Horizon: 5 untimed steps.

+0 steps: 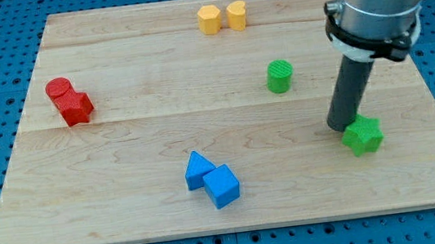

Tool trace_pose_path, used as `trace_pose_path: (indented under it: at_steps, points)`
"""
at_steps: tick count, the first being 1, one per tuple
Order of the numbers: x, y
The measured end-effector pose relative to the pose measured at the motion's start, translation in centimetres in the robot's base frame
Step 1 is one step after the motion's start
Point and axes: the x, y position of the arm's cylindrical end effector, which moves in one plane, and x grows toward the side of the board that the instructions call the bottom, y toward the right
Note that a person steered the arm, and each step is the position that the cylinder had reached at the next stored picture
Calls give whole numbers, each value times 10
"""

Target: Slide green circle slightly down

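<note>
The green circle [280, 76] is a short green cylinder standing on the wooden board [162, 136], right of centre in the upper half. My tip [341, 127] rests on the board below and to the right of the green circle, well apart from it. The tip sits right against the upper left side of a green star block [364, 136].
A yellow hexagon [209, 19] and a yellow heart [236, 15] sit side by side at the view's top. A red cylinder [58, 89] touches a red star [76, 108] at the left. A blue triangle [198, 169] touches a blue cube [222, 186] near the bottom.
</note>
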Motion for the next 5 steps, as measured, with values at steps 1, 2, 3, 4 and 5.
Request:
trace_pose_path:
  at_steps: [1, 2, 3, 4, 5]
  points:
    - [20, 11]
    - [29, 13]
    - [27, 12]
    - [-7, -4]
    - [-50, -7]
